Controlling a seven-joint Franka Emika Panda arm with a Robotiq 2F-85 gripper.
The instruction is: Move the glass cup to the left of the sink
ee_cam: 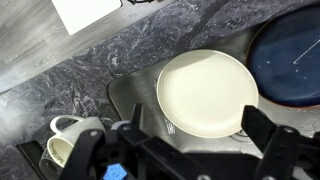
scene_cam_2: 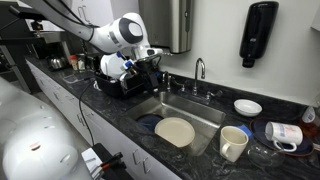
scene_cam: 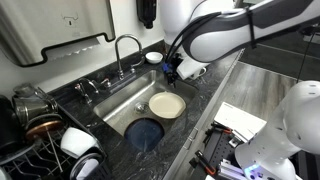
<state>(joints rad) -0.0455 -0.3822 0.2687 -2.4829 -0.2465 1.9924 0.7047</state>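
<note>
The steel sink is sunk in the black speckled counter and shows in both exterior views. A cream plate lies in it. My gripper hangs open and empty above the sink's edge. In the wrist view its fingers spread wide over the cream plate. I cannot pick out the glass cup for certain. A small clear object stands at the far end of the counter in an exterior view and may be it. It does not show in the wrist view.
A cream mug with a handle stands on the counter beside the sink and shows in the wrist view. A dark blue plate lies in the basin. The curved tap, a white bowl and a dish rack surround the sink.
</note>
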